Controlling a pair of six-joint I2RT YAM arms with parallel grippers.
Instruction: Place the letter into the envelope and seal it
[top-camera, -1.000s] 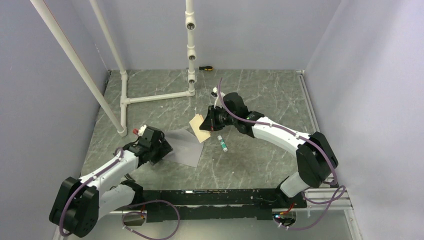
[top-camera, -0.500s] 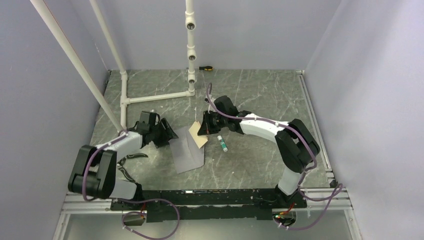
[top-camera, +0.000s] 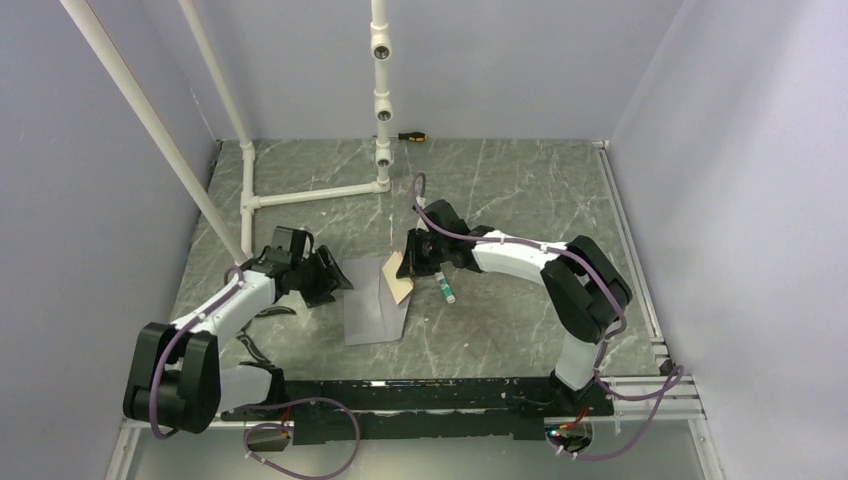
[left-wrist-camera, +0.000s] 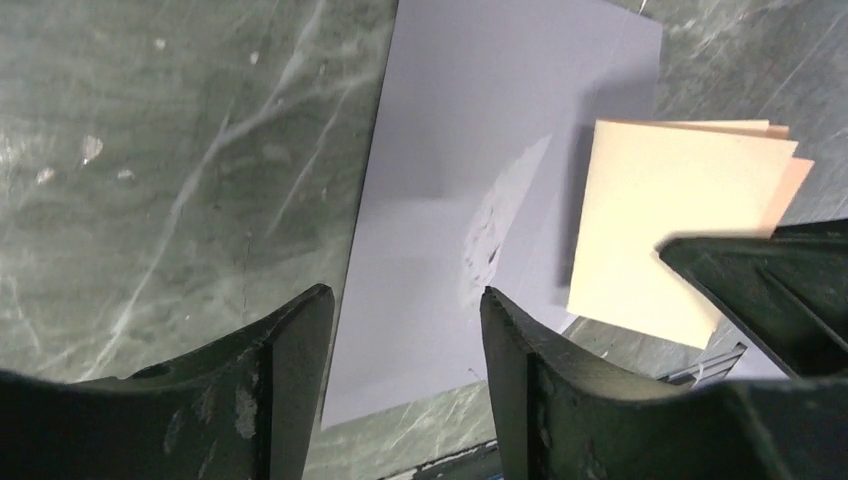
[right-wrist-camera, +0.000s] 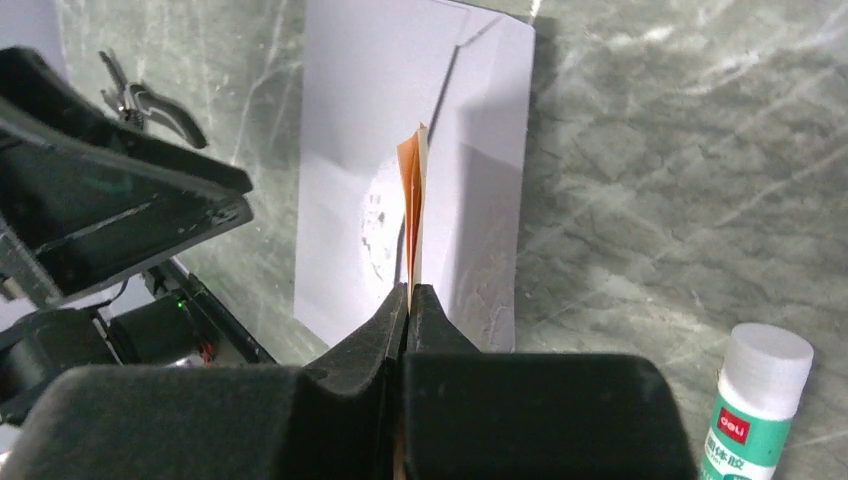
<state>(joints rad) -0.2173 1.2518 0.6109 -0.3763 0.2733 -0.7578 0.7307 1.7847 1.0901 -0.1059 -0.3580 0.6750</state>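
The grey envelope (top-camera: 376, 305) lies flat on the table; it also shows in the left wrist view (left-wrist-camera: 470, 230) and the right wrist view (right-wrist-camera: 360, 170). My right gripper (top-camera: 412, 262) is shut on the tan-orange folded letter (top-camera: 400, 272) and holds it on edge just above the envelope's right side; the letter shows edge-on in the right wrist view (right-wrist-camera: 413, 210) and face-on in the left wrist view (left-wrist-camera: 672, 230). My left gripper (top-camera: 332, 280) is open and empty, hovering over the envelope's left edge, apart from it.
A glue stick (top-camera: 445, 286) lies on the table right of the letter, also seen in the right wrist view (right-wrist-camera: 758, 405). A white pipe frame (top-camera: 310, 192) stands at the back left. A screwdriver (top-camera: 411, 136) lies by the back wall.
The left arm swung toward the envelope and the envelope slid and turned more upright. The right gripper carried the letter down over the envelope's right side.
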